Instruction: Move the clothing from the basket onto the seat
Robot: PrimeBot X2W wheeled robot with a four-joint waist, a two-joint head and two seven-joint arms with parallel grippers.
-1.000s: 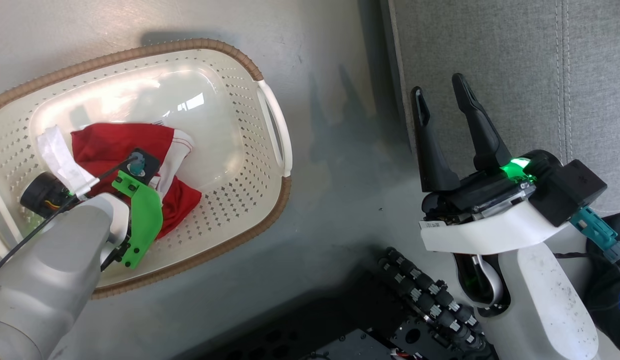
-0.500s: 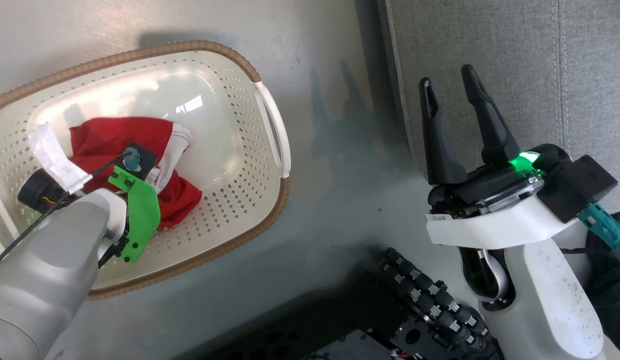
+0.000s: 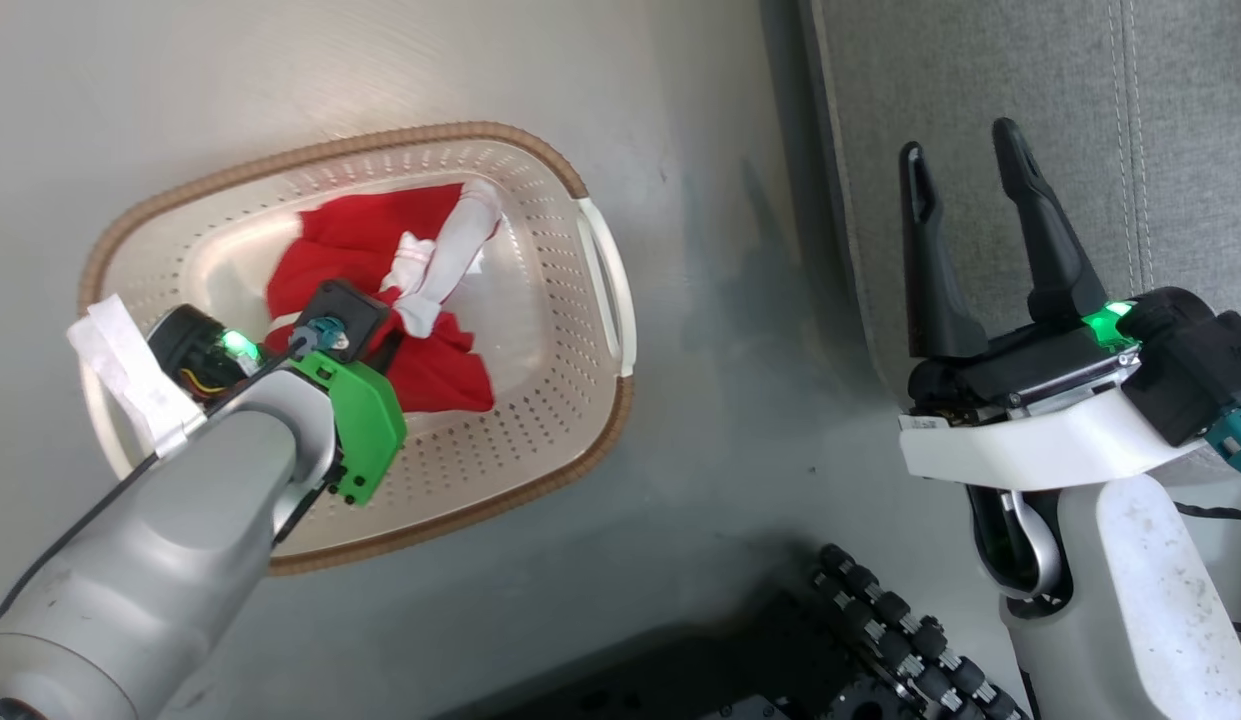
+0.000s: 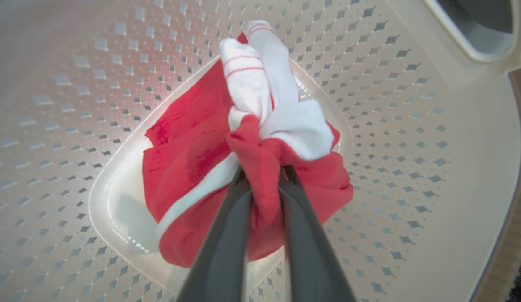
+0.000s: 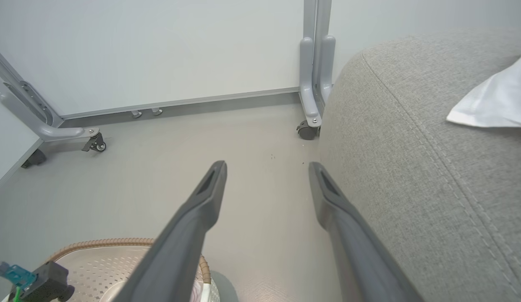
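Okay, grasp step is in hand: my left gripper (image 4: 264,174) is clenched on a bunched fold of the clothing (image 4: 189,167), red fabric squeezed between both fingers, bundle inside the basket (image 3: 540,440), whether its low part rests on the bottom I can't tell. My right gripper (image 3: 958,140) is spread wide, holds nothing, hovers by the left edge of the seat (image 3: 1200,120). Next move, my guess: lift straight up till the cloth clears the brown rim (image 3: 310,155), then carry it right over the floor (image 3: 740,400) to the seat and release; trailing fabric could snag the rim. Left wrist view gives the pinch itself, which the wrist hides in head view. Right wrist view gives a white cloth (image 5: 491,105) lying on the seat and wheeled frame legs (image 5: 312,84) by the wall
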